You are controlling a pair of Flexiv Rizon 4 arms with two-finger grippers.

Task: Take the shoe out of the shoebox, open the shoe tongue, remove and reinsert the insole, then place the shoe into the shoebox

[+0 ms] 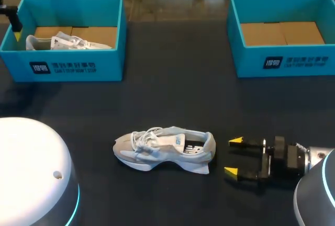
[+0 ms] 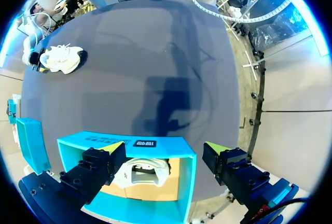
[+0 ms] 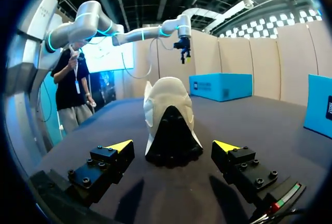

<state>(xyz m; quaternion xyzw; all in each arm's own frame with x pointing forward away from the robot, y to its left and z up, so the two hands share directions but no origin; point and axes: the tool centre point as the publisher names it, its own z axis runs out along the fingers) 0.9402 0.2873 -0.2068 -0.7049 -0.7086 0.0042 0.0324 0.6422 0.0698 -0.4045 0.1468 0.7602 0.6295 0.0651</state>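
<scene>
Bench (image 1: 167, 111): one flat surface, dark navy to near black, matt and unpatterned, filling most of the head view. Its far edge (image 1: 172, 21) runs straight across behind the working area. The covering may be cloth or matting; the texture cannot be made out. In the left wrist view the surface reads as blue-grey, and a broad, soft-edged shadow (image 2: 168, 105) lies near its middle. In the right wrist view the bench is level and evenly lit, and the shadows on it have blurred outlines.

White shoe (image 1: 165, 150) upright, teal shoebox (image 1: 314, 58) — open
</scene>
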